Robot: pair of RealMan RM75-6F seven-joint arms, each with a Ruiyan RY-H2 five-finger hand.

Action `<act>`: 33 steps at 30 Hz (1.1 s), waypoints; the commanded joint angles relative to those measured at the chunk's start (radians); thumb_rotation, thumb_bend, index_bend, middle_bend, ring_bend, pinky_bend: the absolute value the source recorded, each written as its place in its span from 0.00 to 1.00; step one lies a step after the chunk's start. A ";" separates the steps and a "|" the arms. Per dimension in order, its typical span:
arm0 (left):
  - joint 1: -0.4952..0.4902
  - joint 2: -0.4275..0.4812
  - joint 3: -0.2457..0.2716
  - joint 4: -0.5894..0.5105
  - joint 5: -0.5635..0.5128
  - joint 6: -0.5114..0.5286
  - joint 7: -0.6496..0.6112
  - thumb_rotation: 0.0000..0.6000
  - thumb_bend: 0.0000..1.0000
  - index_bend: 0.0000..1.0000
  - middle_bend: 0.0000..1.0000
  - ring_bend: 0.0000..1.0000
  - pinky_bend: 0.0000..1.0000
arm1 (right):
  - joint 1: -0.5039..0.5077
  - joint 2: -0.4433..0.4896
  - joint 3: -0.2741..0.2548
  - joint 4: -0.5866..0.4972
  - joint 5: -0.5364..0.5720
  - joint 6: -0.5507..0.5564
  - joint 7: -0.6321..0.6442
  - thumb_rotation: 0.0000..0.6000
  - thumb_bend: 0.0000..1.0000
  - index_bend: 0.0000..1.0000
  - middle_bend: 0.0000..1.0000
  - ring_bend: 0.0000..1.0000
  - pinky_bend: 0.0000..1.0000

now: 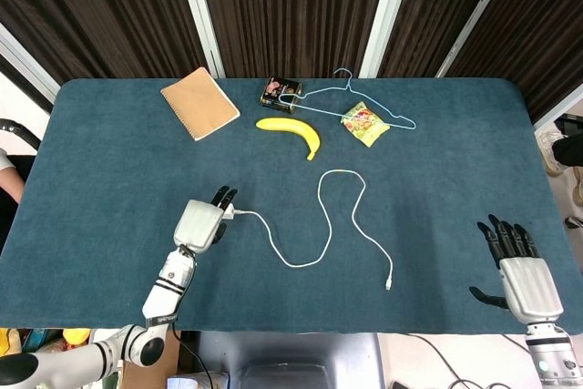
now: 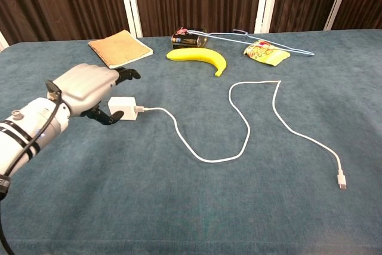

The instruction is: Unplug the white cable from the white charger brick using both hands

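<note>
A robot test lab: a table (image 1: 109,161) covered in blue-green felt, backed by dark ribbed wall panels (image 1: 291,6) at twelve o'clock, with household props, including a banana (image 1: 291,133), laid out.

**Layout of the table**

The charger brick (image 2: 123,108) lay left of centre on the table (image 1: 109,179), with the left hand (image 2: 89,91) over and just left of it, fingers reaching past its far side. The cable (image 2: 242,129) ran rightward from the brick, looped toward the near edge, rose toward the back and came down to its free end at the near right. The right hand (image 1: 521,266) sat at the near right corner, well apart from the cable. Along the far edge, from left to right, lay the notebook (image 1: 199,103), a can (image 1: 281,94), the hanger (image 1: 364,102) and a snack packet (image 1: 364,123). The banana (image 1: 291,132) lay just in front of the can.
</note>
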 commanded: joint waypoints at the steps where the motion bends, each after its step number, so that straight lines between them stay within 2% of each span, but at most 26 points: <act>1: -0.018 -0.024 0.001 0.045 -0.034 -0.023 0.029 1.00 0.39 0.17 0.17 0.96 1.00 | -0.002 0.003 0.001 0.000 -0.001 0.004 0.006 1.00 0.10 0.00 0.00 0.00 0.00; 15: -0.041 -0.037 0.019 0.107 -0.057 -0.038 0.013 1.00 0.39 0.25 0.24 0.96 1.00 | -0.003 0.004 -0.001 0.000 -0.004 0.003 0.005 1.00 0.10 0.00 0.00 0.00 0.00; 20: -0.057 -0.045 0.021 0.138 -0.071 -0.053 0.049 1.00 0.39 0.27 0.26 0.96 1.00 | -0.003 0.003 -0.004 -0.001 -0.005 0.000 0.002 1.00 0.10 0.00 0.00 0.00 0.00; 33: -0.066 -0.064 0.027 0.171 -0.080 -0.041 0.030 1.00 0.42 0.45 0.46 0.99 1.00 | -0.003 0.001 -0.004 -0.003 -0.003 -0.001 -0.005 1.00 0.10 0.00 0.00 0.00 0.00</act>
